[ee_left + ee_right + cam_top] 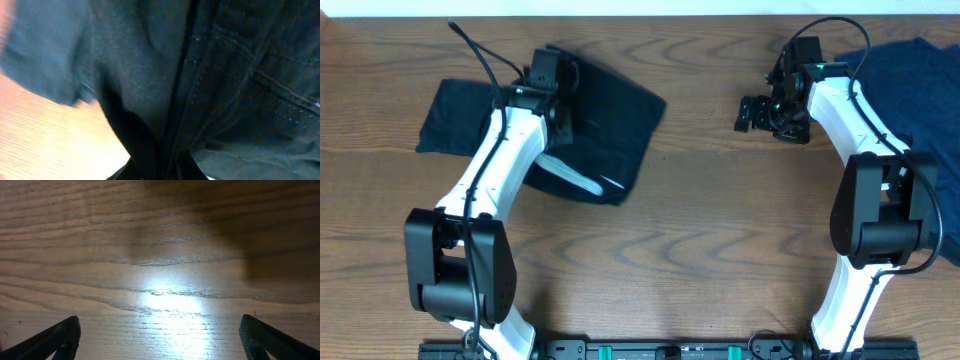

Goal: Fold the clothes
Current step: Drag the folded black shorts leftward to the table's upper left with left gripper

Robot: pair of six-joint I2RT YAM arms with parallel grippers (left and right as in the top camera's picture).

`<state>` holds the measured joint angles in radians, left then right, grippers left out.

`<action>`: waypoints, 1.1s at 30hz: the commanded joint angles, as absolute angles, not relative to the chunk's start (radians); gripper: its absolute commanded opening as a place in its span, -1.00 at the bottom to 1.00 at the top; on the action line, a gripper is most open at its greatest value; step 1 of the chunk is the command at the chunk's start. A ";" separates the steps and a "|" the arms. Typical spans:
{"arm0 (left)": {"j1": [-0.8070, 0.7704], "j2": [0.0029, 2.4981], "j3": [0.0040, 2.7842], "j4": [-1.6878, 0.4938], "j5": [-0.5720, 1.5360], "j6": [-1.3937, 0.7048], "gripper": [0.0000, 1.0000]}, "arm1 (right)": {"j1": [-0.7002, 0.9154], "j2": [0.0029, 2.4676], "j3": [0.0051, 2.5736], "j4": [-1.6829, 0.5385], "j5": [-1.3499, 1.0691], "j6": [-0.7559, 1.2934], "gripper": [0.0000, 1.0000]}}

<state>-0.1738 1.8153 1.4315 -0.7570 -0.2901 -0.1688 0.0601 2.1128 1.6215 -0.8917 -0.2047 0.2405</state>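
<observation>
Black garment (615, 120) is held up bunched in the left pincer (552, 72).

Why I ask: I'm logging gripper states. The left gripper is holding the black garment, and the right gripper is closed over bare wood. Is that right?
Not quite. The right gripper is open, not closed: the right wrist view shows its fingertips set wide apart with bare table between them. The rest stands: the left gripper is holding the black garment.
</observation>
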 commanded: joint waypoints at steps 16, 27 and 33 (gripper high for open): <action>0.035 1.774 1.601 -0.745 -0.491 0.001 -0.88 | 0.066 2.089 1.634 -0.890 -0.198 0.231 0.99; 0.173 1.762 1.601 -0.701 -0.491 0.083 -0.88 | 0.066 2.089 1.634 -0.890 -0.198 0.231 0.99; 0.224 1.763 1.601 -0.693 -0.490 0.082 -0.88 | 0.067 2.089 1.634 -0.890 -0.198 0.231 0.98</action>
<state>0.2062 1.8038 1.5658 -0.7059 -0.4561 0.0765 0.0601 2.1128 1.6215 -0.8921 -0.2047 0.2405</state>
